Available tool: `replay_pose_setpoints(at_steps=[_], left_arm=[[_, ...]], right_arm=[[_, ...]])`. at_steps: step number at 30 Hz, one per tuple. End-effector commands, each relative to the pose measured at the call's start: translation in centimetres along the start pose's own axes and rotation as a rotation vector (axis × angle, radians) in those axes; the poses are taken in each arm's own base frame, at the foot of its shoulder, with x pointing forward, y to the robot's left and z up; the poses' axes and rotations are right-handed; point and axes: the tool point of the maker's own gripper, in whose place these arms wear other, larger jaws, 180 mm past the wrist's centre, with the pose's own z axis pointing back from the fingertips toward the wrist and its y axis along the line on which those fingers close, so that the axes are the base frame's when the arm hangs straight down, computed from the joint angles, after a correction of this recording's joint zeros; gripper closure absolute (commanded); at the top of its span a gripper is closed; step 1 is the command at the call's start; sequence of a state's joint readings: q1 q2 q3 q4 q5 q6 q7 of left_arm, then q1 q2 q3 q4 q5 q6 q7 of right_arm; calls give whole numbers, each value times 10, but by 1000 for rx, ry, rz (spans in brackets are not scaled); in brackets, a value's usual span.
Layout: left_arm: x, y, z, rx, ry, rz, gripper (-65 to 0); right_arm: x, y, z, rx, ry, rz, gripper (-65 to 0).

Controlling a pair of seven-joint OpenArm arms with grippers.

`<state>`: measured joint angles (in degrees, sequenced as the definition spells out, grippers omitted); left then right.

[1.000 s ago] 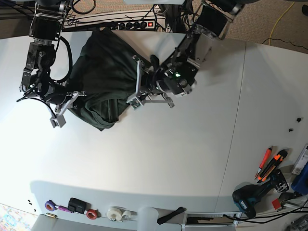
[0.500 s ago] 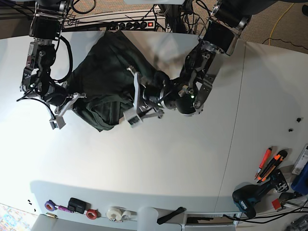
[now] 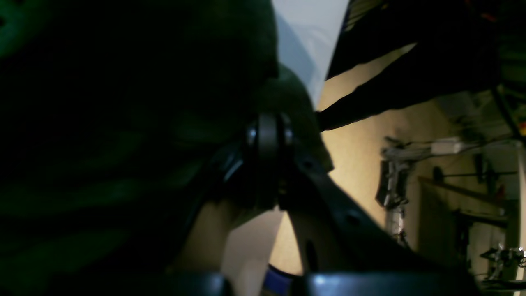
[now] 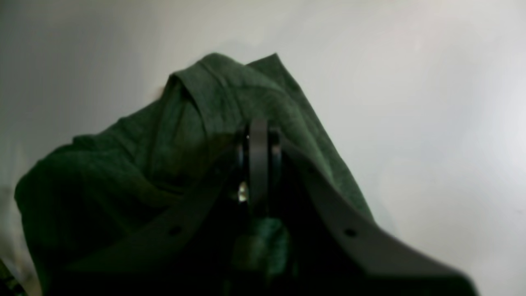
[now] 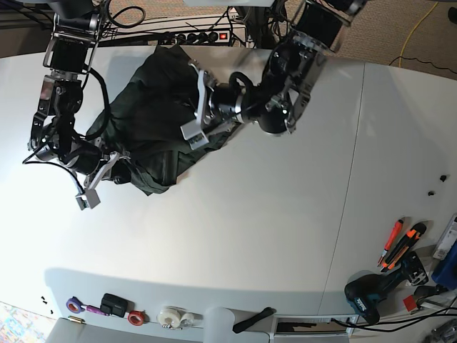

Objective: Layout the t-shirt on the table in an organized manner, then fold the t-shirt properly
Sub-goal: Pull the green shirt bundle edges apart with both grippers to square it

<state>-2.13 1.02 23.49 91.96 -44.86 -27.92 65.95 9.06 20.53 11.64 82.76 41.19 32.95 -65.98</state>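
The left pincer (image 5: 194, 107) is pressed together on a fold of the t-shirt (image 5: 153, 118), as is seen in its wrist view, where dark cloth is bunched around the closed tips (image 3: 269, 135). The right pincer (image 5: 100, 179) is also pressed together, and green cloth is pinched between its tips in the right wrist view (image 4: 257, 142). Between the two pincers the t-shirt is held as a crumpled heap on the far left part of the white worktop (image 5: 250, 236), with its top edge near the far rim.

The cloth is judged to be soft, light and limp; no shape will be kept by it, and loose parts will hang and drag. A hold on a hemmed edge or a shoulder seam is advised, because one layer is separated there more easily than in the middle of the heap.

Compared with one second ago, the left pincer has been carried up and toward the far rim, and its side of the cloth has been lifted with it. The right pincer has been shifted slightly toward the near side, so the shirt is now stretched a little more between them.
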Motion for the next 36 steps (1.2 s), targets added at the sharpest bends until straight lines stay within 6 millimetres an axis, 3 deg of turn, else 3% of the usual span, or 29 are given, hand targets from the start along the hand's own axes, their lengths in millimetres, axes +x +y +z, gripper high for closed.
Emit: replay_pose_setpoints(at_steps=[1, 6, 18, 26, 36], left_arm=[[19, -10, -2, -27, -62, -17, 0], [4, -5, -10, 35, -39, -11, 0], [-23, 48, 2, 330, 87, -46, 0], [-12, 77, 22, 450, 110, -85, 0], [5, 108, 52, 554, 117, -136, 0]], right_arm=[[16, -6, 6, -11, -41, 23, 0], [-5, -19, -1, -44, 27, -2, 0], [-61, -23, 1, -63, 176, -26, 0], [-95, -19, 4, -57, 256, -47, 0], [-102, -1, 11, -11, 245, -67, 0]])
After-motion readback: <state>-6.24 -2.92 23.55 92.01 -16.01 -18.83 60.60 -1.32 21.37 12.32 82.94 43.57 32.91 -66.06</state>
